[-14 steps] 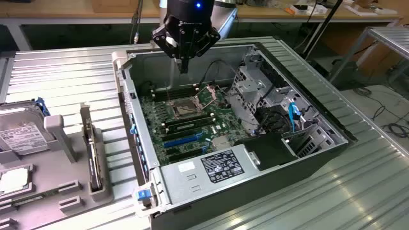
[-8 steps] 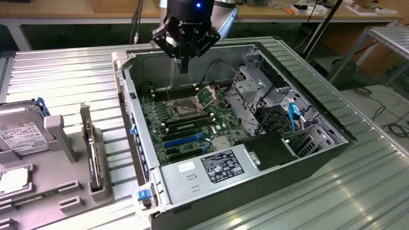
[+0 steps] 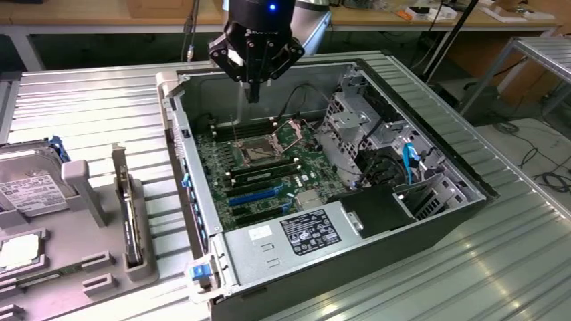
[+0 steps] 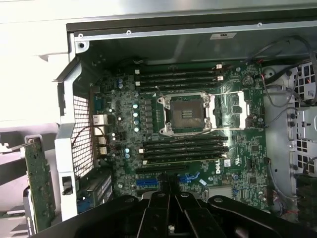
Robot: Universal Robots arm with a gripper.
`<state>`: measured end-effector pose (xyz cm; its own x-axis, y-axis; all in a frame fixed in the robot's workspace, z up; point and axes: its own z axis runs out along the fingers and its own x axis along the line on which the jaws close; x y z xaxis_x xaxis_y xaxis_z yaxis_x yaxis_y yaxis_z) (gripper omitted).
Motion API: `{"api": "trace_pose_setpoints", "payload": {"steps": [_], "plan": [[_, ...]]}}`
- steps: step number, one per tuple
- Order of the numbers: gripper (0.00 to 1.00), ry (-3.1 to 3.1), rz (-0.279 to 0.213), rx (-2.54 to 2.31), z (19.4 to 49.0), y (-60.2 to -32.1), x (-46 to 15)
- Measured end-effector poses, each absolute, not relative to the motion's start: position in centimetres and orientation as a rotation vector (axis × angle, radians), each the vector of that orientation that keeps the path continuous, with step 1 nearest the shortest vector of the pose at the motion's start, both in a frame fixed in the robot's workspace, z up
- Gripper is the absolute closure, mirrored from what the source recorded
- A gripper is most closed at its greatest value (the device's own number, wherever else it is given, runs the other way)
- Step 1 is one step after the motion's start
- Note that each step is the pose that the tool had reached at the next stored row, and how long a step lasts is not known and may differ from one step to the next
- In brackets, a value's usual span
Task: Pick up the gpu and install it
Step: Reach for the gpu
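Evidently, the pickup had not yet been made: the hand (image 3: 253,90) was positioned above the open computer case (image 3: 183,154), with its fingers pressed together and nothing gripped. The gpu (image 3: 130,217) was stood on edge in a slot of the grey holder (image 3: 89,251) on the surface (image 3: 89,107), outside the case at the exterior view's left and well apart from the hand. For a sound pickup, it was judged that the fingers should be spread before the card's upper edge was approached, and that the card should be drawn straight up out of its slot. Within the case, the motherboard (image 3: 259,177) was seated, its processor socket (image 3: 259,152) unoccupied and its blue expansion slots (image 3: 254,197) vacant; a power supply (image 3: 303,231) was fitted. A hard drive (image 3: 27,190) was also kept in the holder.
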<state>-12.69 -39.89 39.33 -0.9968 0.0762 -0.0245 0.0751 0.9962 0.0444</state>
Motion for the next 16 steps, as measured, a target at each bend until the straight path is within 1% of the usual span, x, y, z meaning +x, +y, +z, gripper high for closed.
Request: {"api": "trace_pose_setpoints", "payload": {"steps": [16], "plan": [[0.89,3.112,0.068,0.118,39.3,-39.9,-15.6]]}}
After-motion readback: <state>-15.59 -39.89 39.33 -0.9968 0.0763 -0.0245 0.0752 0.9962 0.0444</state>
